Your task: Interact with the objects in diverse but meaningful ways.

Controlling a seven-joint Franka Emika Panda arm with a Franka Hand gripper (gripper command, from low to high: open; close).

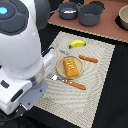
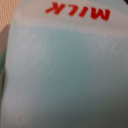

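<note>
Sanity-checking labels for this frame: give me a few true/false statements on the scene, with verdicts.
1. The yellow banana lies on the striped beige placemat. True.
2. The yellow-orange rectangular slab sits inside the large grey two-handled pot. False: it rests on the round tan plate.
3. The wrist view is filled by a pale blue carton with red "MILK" lettering. True.
4. The orange-handled knife lies on the plate. False: it lies on the placemat beside it.
5. The gripper shows clearly open in the exterior view. False: the arm's body hides it.
</note>
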